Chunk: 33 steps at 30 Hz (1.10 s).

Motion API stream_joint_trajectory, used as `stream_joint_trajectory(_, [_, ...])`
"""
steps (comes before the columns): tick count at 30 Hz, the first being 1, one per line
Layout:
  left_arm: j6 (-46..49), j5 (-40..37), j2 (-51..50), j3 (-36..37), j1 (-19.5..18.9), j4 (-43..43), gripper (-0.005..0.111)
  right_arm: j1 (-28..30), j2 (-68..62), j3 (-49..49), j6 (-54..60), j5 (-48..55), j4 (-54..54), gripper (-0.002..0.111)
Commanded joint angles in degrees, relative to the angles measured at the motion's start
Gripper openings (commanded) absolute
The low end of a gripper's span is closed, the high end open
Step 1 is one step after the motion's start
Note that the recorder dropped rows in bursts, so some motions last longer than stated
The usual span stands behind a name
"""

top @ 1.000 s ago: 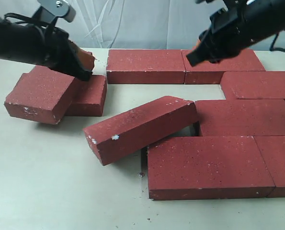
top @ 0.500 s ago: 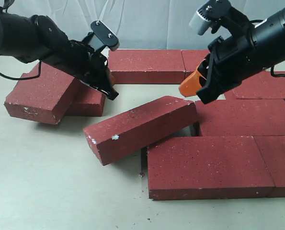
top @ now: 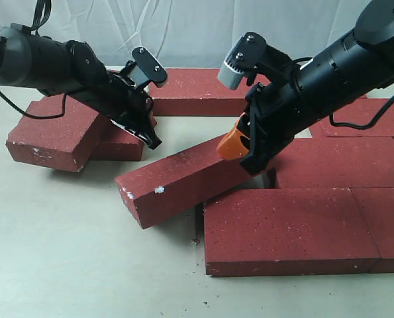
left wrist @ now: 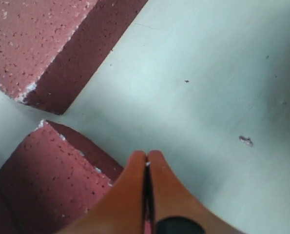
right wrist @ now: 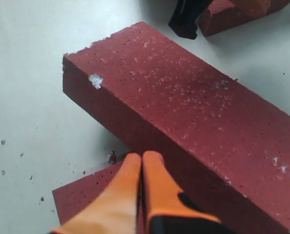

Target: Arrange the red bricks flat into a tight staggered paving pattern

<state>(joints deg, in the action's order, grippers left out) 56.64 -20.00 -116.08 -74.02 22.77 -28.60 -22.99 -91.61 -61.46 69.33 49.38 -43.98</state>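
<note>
Several red bricks lie on the pale table. One tilted brick (top: 183, 175) (right wrist: 193, 117) leans with its right end on the laid bricks, above the front brick (top: 286, 228) (right wrist: 86, 195). At the left, a slanted brick (top: 54, 132) leans on a flat one (top: 125, 140) (left wrist: 47, 180). My left gripper (top: 152, 139) (left wrist: 147, 155) is shut and empty, low beside that flat brick, a little short of the tilted brick's far side. My right gripper (top: 228, 148) (right wrist: 142, 157) is shut and empty, at the tilted brick's raised right end.
Two bricks form a back row (top: 200, 85). Laid bricks fill the right side (top: 342, 162), with a narrow gap (top: 271, 179) under the right arm. The left gripper's black tip (right wrist: 186, 19) shows beyond the tilted brick. Bare table (top: 64, 252) lies at the front left.
The left arm swung right from the left pile and lowered toward the tilted brick. The right arm came down and leftward from the back right to that brick's raised end. The bricks stayed put.
</note>
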Motion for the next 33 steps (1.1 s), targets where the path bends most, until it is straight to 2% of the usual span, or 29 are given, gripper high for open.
stream_joint_trajectory(1, [-0.5, 0.5, -0.1, -0.3, 0.2, 1.4, 0.0, -0.1, -0.6, 0.0, 0.6, 3.9, 0.4, 0.003])
stream_joint_trajectory(14, [-2.9, 0.8, -2.5, -1.0, 0.1, 4.3, 0.0, -0.4, -0.8, 0.0, 1.0, 4.1, 3.8, 0.003])
stream_joint_trajectory(24, [-4.7, -1.0, -2.5, -1.0, -3.9, 5.5, 0.0, -0.4, -1.0, 0.0, 1.0, 4.1, 5.0, 0.003])
stream_joint_trajectory(33, [-5.8, -2.6, -1.8, -1.0, -5.0, 7.8, 0.0, -0.4, -3.3, 0.1, 1.0, 4.1, 4.9, 0.003])
